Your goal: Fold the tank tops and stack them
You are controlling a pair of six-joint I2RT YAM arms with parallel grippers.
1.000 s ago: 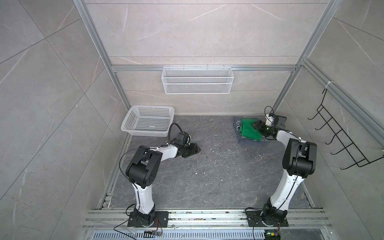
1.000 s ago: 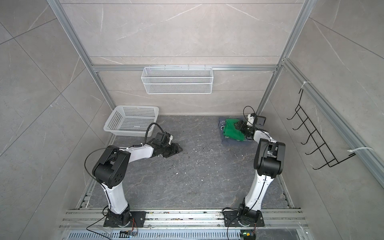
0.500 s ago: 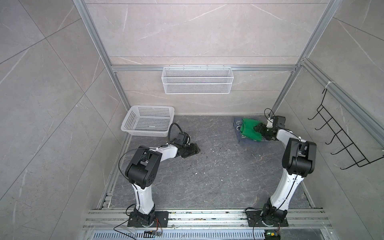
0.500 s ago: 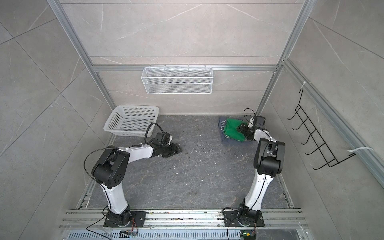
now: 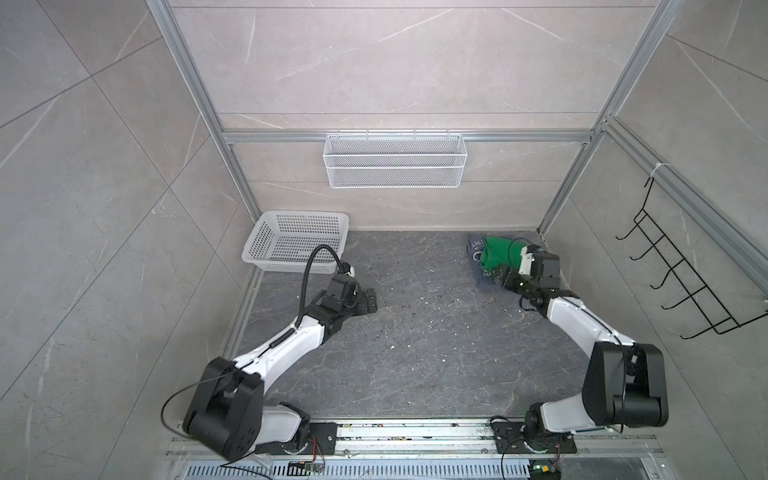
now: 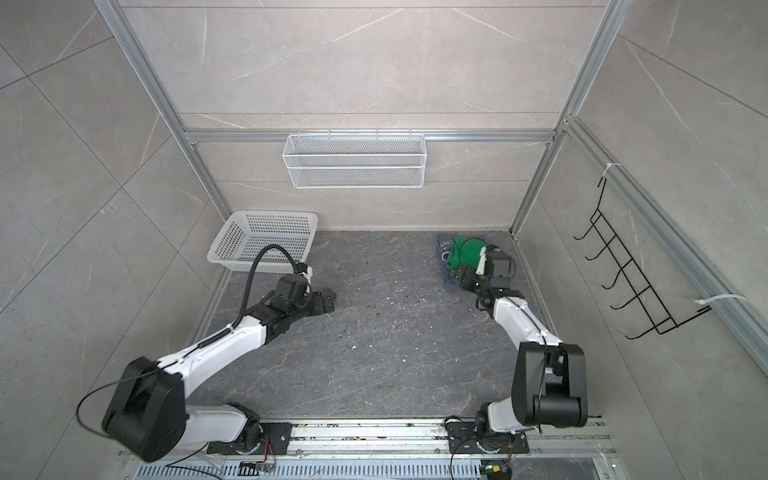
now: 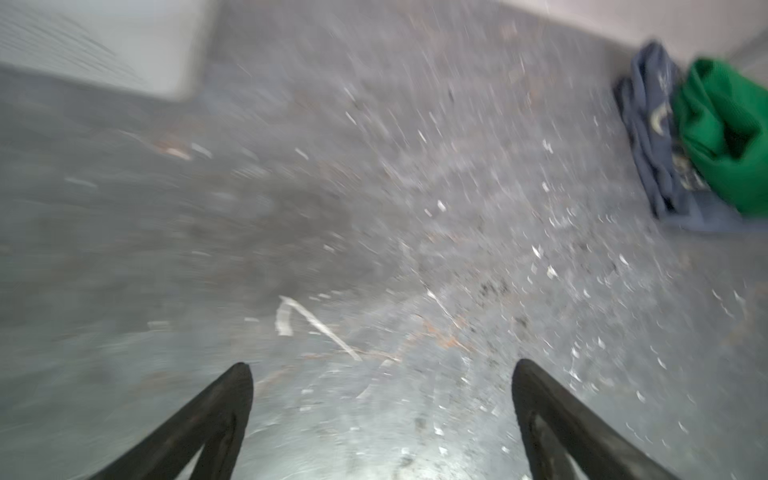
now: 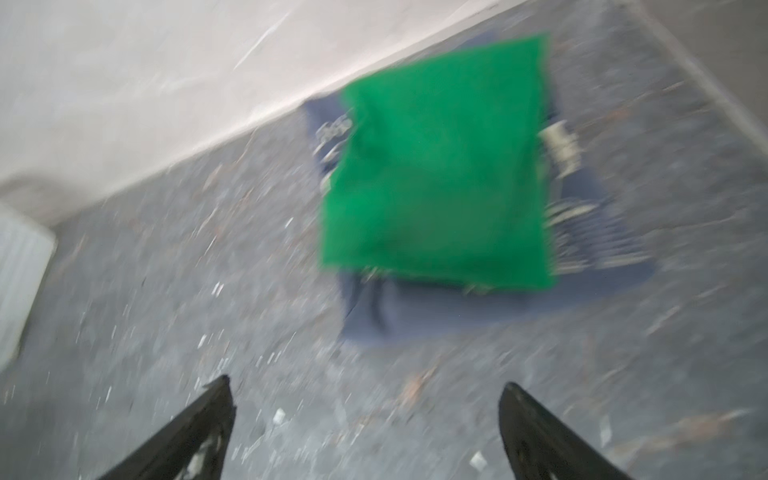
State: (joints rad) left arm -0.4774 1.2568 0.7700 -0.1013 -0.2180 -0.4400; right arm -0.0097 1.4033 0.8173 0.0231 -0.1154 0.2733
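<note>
Far right, my right pincer (image 8: 368,384) hangs low, jaws wide and empty, near two tank tops: one bright green cloth top (image 8: 440,174) atop one slate-blue printed top (image 8: 415,316). At left, my left pincer (image 7: 382,365) reaches low, equally spread, empty.

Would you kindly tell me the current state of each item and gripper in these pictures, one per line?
blue tank top: folded, flat on the table
green tank top: folded, lying on top of the blue one
white basket: upright, empty
wire shelf: on the back wall, looks empty
left gripper: open, holding nothing, over bare table
right gripper: open, holding nothing, close to the tank tops
</note>
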